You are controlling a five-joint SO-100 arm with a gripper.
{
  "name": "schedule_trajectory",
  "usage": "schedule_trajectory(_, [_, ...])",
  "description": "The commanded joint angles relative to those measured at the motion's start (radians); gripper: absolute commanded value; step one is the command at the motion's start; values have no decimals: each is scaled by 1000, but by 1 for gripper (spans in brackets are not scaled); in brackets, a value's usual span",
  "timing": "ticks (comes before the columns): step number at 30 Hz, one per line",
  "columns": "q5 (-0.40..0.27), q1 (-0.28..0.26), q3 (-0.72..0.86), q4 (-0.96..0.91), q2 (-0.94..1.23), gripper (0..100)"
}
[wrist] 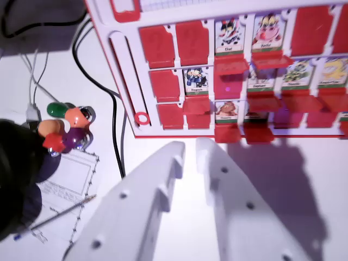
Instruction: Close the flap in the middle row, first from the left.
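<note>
White tool [190,149] fills foreground; game board [122,65] cut off at right.

Looks like a hobby/lab desk setup, not a kitchen or shop. White desk [163,147] with loose black cables [95,81] and white wires [35,70] trailing across it, a printed sheet [68,185] with a pen [54,217] on top. Red flap-board game [239,70] and small colourful figures [68,128] sit alongside.

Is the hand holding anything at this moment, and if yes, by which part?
Nothing is held. The hand hangs above the bare table, short of the red game board, and only a narrow empty gap shows between its white fingers.
</note>
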Motion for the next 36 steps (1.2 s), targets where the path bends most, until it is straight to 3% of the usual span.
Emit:
schedule_trajectory(1, [-60,18,78,-38,250,2])
schedule_trajectory(14, [-212,71,408,-109,621,2])
schedule_trajectory(23, [-242,104,558,-107,811,2])
schedule_trajectory(36, [-224,167,652,-103,959,2])
